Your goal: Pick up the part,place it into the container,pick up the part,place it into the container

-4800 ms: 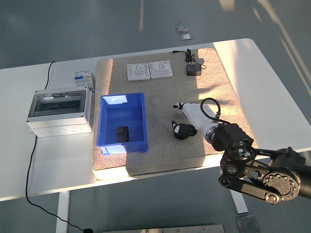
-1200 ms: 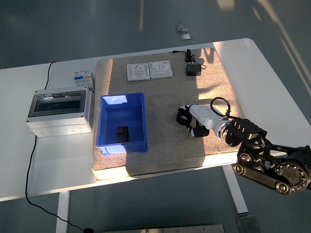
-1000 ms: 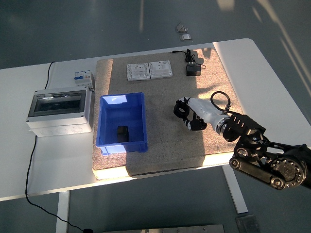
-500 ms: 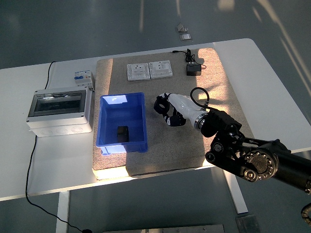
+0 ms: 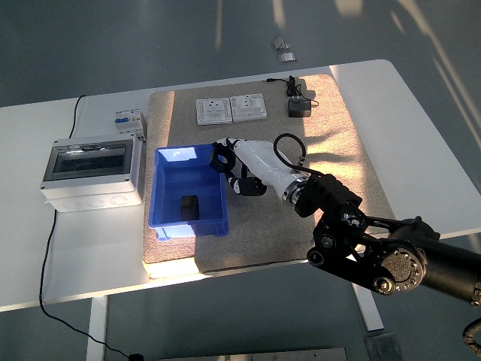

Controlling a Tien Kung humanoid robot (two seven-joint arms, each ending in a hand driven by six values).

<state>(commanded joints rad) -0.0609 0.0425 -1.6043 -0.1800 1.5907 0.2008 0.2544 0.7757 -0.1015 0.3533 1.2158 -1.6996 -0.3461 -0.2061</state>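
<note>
Right robot hand [image 5: 234, 167] having shifted left since earlier frame, now hovering at right rim of blue container [image 5: 189, 188] on bench [image 5: 90, 241]. Fingers apparently clenching small black part [image 5: 246, 186], though blurred. Another black part [image 5: 189, 206] lying inside container.

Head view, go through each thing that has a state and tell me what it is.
right hand: curled on a black part, at the bin's right rim
blue bin: open, one black part lying inside
distribution box: clear cover shut
black adapter: lying on the mat, its cable loose
two white sockets: nothing plugged in
</note>
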